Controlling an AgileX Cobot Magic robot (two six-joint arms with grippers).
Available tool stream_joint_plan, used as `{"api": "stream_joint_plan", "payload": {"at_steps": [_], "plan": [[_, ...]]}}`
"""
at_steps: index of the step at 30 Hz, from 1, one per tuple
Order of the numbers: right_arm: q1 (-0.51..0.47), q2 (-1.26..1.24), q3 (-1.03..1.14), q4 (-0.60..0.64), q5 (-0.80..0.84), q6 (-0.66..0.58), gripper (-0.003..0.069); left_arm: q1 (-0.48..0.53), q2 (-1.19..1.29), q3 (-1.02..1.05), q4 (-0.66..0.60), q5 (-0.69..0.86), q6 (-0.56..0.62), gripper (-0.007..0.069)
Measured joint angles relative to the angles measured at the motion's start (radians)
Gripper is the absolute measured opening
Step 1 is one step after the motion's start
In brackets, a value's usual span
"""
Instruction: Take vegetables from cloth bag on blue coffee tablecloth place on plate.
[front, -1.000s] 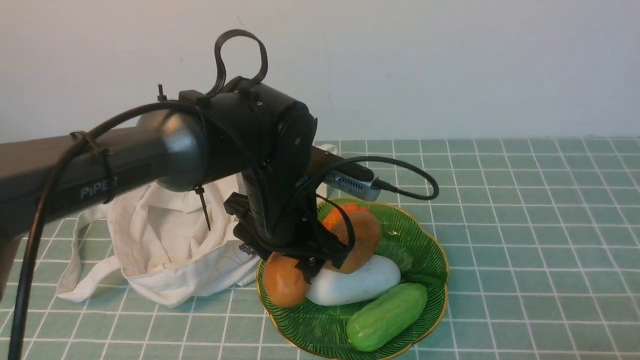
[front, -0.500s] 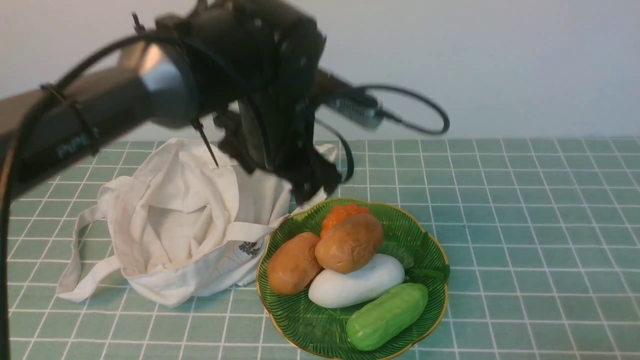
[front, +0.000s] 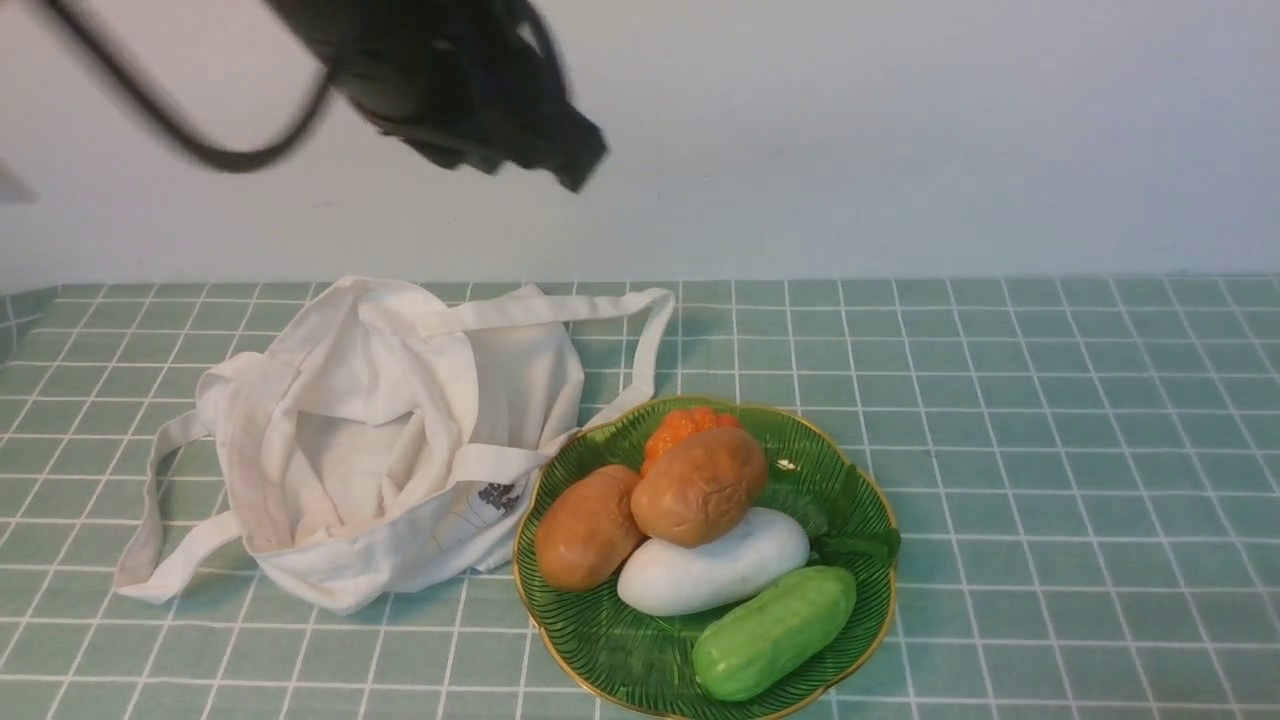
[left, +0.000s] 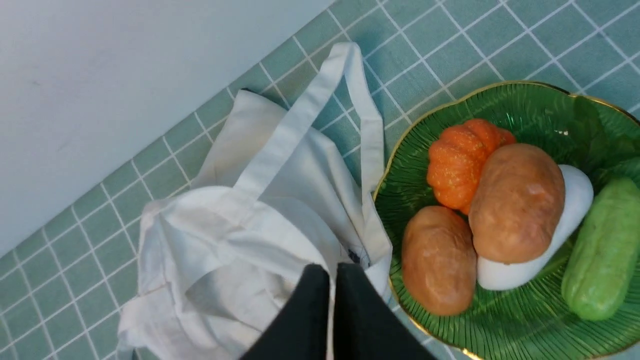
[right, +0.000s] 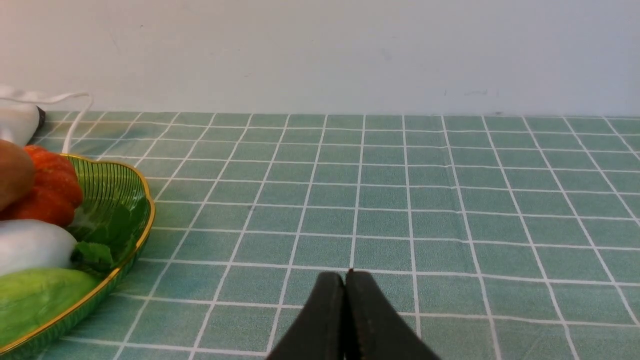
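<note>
potato (front: 587, 528), smooth and egg-shaped, lies on ribbed gold-rimmed plate (front: 830, 470).

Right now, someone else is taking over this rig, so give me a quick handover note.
Left gripper: shut, empty, raised above the cloth bag.
Right gripper: shut, empty, over bare tablecloth.
Done: the potato lies on the plate, touching the bigger potato, with pumpkin, white vegetable and cucumber.
Left: nothing obvious; the bag lies slack, its inside hidden.
</note>
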Motion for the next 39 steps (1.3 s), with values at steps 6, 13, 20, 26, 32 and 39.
{"api": "stream_joint_plan", "payload": {"at_steps": [6, 13, 20, 26, 32, 39], "plan": [[0.000, 0.000, 0.000, 0.000, 0.000, 0.000, -0.0016, 0.000, -0.279, 0.208, -0.024, 0.002, -0.017, -0.0005], [0.000, 0.000, 0.000, 0.000, 0.000, 0.000, -0.0016, 0.000, -0.614, 0.717, -0.163, -0.185, -0.017, -0.0005], [0.000, 0.000, 0.000, 0.000, 0.000, 0.000, -0.0016, 0.000, -0.846, 1.046, -0.200, -0.639, -0.017, -0.0005], [0.000, 0.000, 0.000, 0.000, 0.000, 0.000, -0.0016, 0.000, -0.926, 1.105, -0.206, -0.713, -0.017, -0.0005], [0.000, 0.000, 0.000, 0.000, 0.000, 0.000, -0.0016, 0.000, -0.927, 1.106, -0.208, -0.709, -0.017, -0.0005], [0.000, 0.000, 0.000, 0.000, 0.000, 0.000, -0.0016, 0.000, -0.927, 1.113, -0.246, -0.710, -0.017, -0.0005]]}}
